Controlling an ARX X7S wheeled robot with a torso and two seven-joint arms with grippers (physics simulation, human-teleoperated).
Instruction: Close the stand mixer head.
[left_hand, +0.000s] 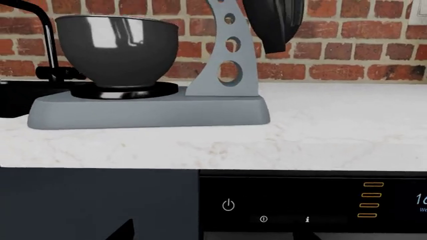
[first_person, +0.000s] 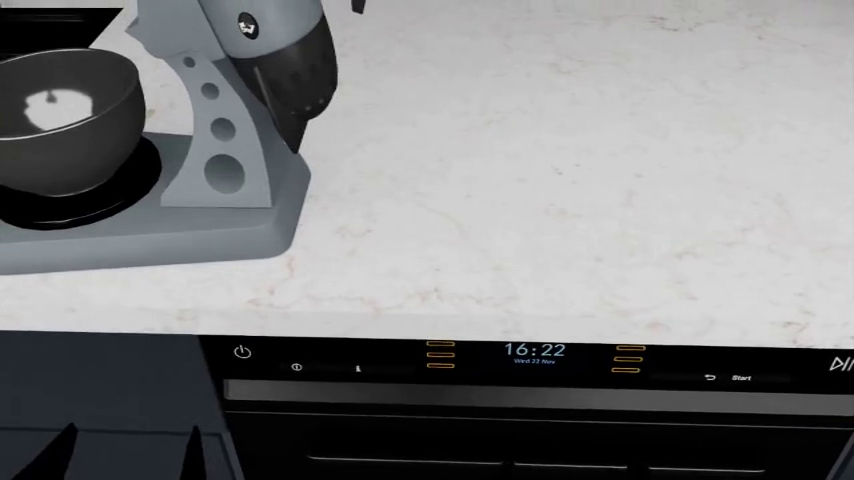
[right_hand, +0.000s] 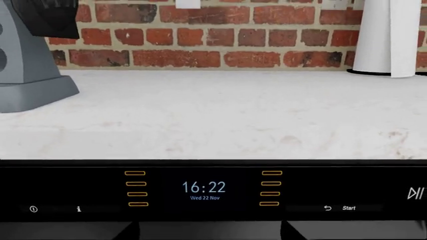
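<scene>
The stand mixer head (first_person: 267, 30) is light grey with a round logo badge and a dark rear cap. It is tilted up at the back left of the counter, and its front is cut off by the frame. Only its dark cap shows in the left wrist view (left_hand: 273, 20) and the right wrist view (right_hand: 47, 17). Below it are the holed neck (first_person: 214, 150), the grey base (left_hand: 147, 110) and the dark bowl (left_hand: 117, 47). My left gripper (first_person: 127, 455) is open, low in front of the counter, well below the mixer. My right gripper (right_hand: 210, 232) is open, low before the appliance panel.
A white marble counter (first_person: 561, 180) runs to a brick wall (right_hand: 220, 40). Under its front edge is a black appliance panel with a clock reading 16:22 (first_person: 534, 352). A white paper towel roll (right_hand: 387, 35) stands at the back right. A black pipe (left_hand: 47, 40) rises behind the bowl.
</scene>
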